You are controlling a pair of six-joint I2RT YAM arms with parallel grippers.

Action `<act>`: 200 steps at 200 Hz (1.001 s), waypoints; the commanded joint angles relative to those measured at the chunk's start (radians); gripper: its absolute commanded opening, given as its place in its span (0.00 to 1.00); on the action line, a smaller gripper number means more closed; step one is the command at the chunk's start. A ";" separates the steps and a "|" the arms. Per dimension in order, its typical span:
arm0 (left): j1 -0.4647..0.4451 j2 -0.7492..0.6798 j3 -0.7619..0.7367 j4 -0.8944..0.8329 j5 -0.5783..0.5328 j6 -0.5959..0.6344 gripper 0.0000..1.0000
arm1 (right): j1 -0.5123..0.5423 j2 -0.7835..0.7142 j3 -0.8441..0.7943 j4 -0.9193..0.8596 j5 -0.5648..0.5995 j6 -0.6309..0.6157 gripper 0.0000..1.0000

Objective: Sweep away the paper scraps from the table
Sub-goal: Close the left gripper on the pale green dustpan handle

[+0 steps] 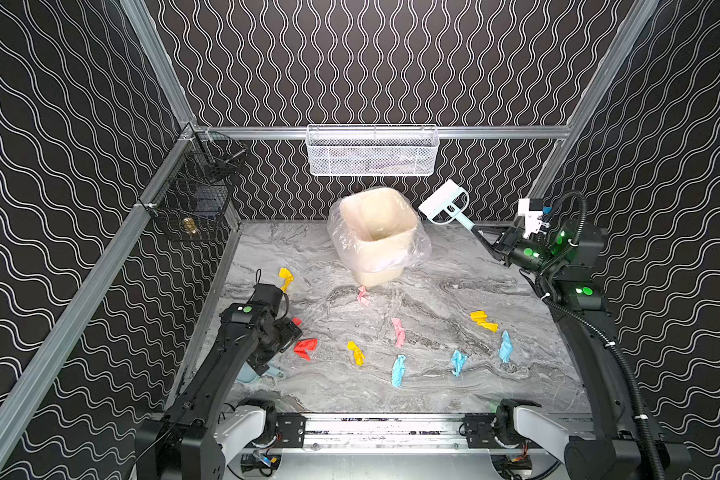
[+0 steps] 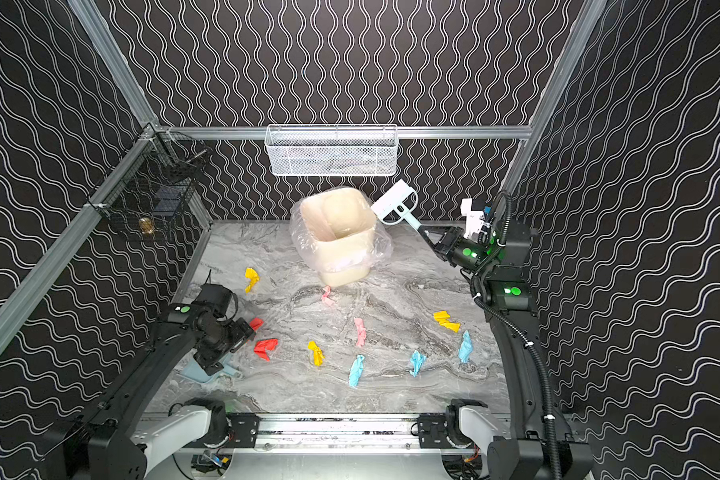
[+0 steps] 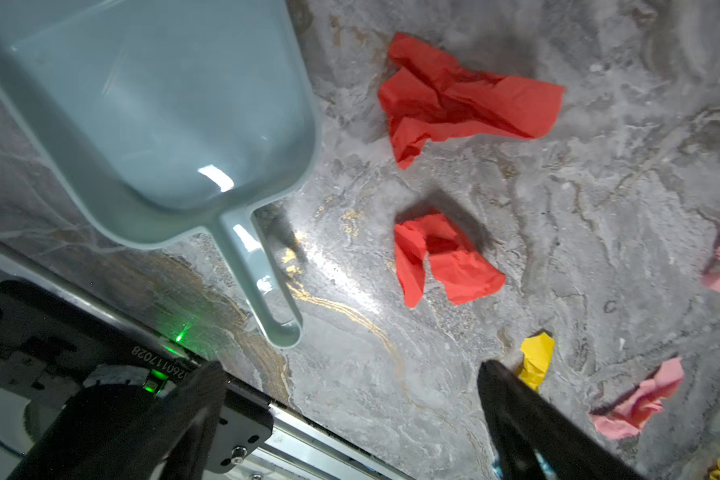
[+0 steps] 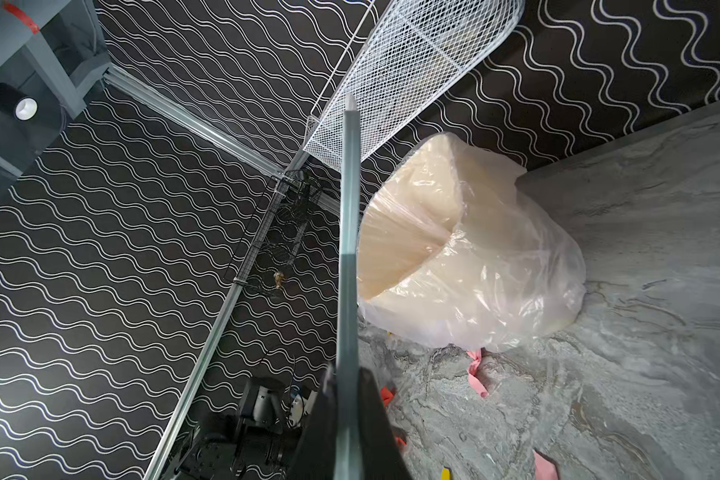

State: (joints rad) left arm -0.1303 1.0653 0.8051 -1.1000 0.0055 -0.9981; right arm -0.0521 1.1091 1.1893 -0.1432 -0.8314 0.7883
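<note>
Several paper scraps lie across the marble table (image 1: 433, 395): red (image 1: 305, 348), yellow (image 1: 356, 353), pink (image 1: 398, 331) and light blue (image 1: 398, 370). In the left wrist view two red scraps (image 3: 466, 104) lie beside a pale blue dustpan (image 3: 163, 116). The dustpan (image 1: 252, 376) rests flat at the table's front left. My left gripper (image 3: 350, 370) hangs open just above the table near the end of the dustpan's handle, holding nothing. My right gripper (image 1: 481, 235) is shut on the handle of the brush (image 1: 441, 199), which is held in the air at the back right, beside the bin.
A cream bin with a clear plastic liner (image 1: 377, 232) stands at the back middle of the table. A white mesh basket (image 1: 373, 151) hangs on the back wall. A black wire basket (image 1: 196, 195) hangs on the left wall. Aluminium rails edge the table.
</note>
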 commanded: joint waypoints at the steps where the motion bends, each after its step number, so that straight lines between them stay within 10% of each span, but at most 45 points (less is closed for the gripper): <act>1: 0.003 -0.024 -0.027 -0.038 -0.047 -0.085 0.97 | -0.009 0.004 -0.001 0.011 -0.030 -0.006 0.00; 200: -0.086 -0.091 -0.215 0.076 -0.228 -0.239 0.71 | -0.031 0.069 0.039 0.006 -0.058 0.004 0.00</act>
State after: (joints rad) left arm -0.1757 0.9684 0.5941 -1.0454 -0.1589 -1.1873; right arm -0.0841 1.1748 1.2213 -0.1516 -0.8772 0.7895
